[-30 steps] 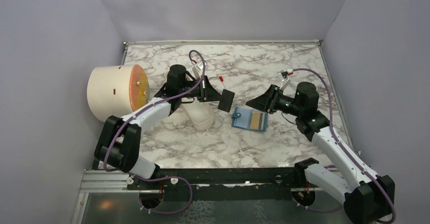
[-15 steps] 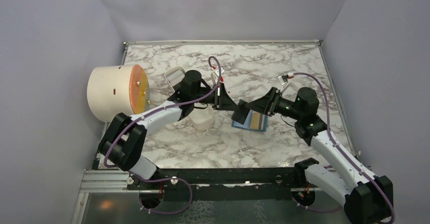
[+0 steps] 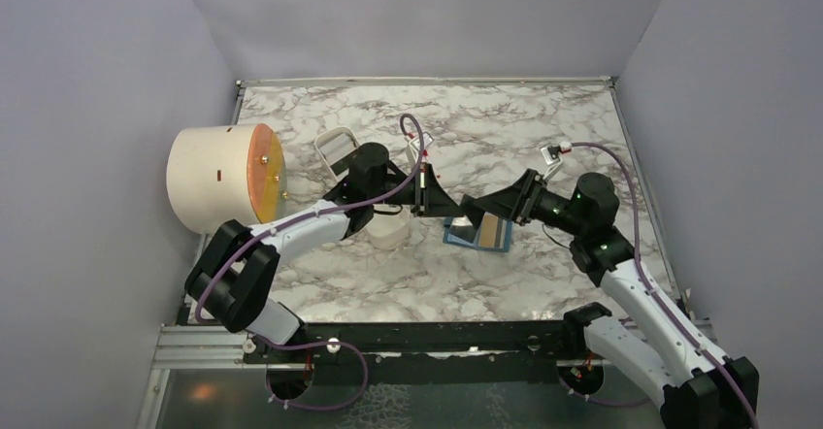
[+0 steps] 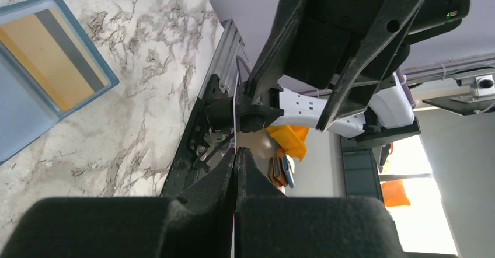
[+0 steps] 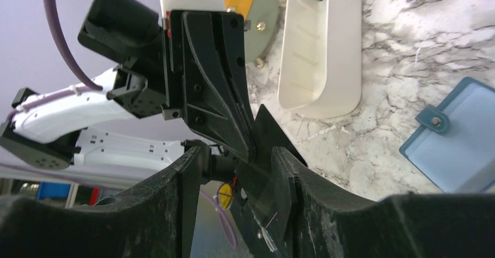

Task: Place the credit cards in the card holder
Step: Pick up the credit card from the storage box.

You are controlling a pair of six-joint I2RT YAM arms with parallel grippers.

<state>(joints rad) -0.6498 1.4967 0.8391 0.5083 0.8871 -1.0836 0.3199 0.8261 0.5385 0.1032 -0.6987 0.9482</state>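
Left end effector (image 4: 235,153), pinching dark card (image 5: 269,138), is swinging toward 3 o'clock into half-open, empty right end effector (image 5: 236,156): handover starting.

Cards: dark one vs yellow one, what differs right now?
The dark card is airborne, pinched in the shut left gripper, the open right gripper beside it; the yellow card lies on the open card holder. The dark card stands tilted; the yellow card lies flat. Both are thin rectangles.
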